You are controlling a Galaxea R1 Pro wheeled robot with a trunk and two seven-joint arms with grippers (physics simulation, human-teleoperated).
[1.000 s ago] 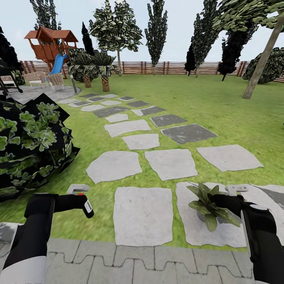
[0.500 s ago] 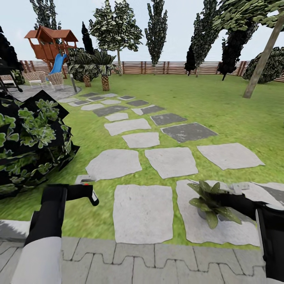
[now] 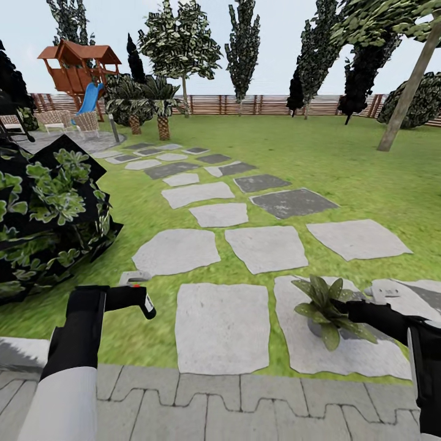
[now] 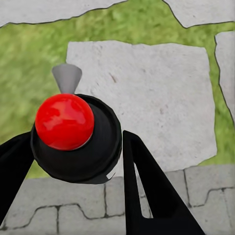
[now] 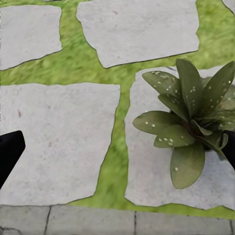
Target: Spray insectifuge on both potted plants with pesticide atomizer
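Observation:
My left gripper point(image 3: 138, 295) is shut on the pesticide atomizer point(image 3: 146, 301), a dark bottle with a white label, held low over the lawn's near edge. In the left wrist view the atomizer point(image 4: 76, 139) shows its red button point(image 4: 64, 121) and grey nozzle point(image 4: 66, 77) between two black fingers point(image 4: 142, 176). One potted plant point(image 3: 323, 306), a rosette of pointed green leaves in a grey pot, stands on a stepping stone point(image 3: 343, 355) at lower right. My right gripper point(image 3: 346, 306) is open beside its right side, touching nothing. From the right wrist, the plant point(image 5: 191, 122) sits between the spread fingertips point(image 5: 10, 152).
A dark leafy bush point(image 3: 49, 214) stands close on the left. Stepping stones point(image 3: 220, 327) run across the lawn toward palms point(image 3: 162, 101) and a playhouse point(image 3: 79, 67). Grey paving point(image 3: 233, 404) lies along the near edge. A slat fence point(image 3: 263, 105) closes the back, and a leaning trunk point(image 3: 404, 92) rises at right.
My left arm has lifted the atomizer slightly up and to the right. The right arm has drawn to the right and lower. The view has shifted a little.

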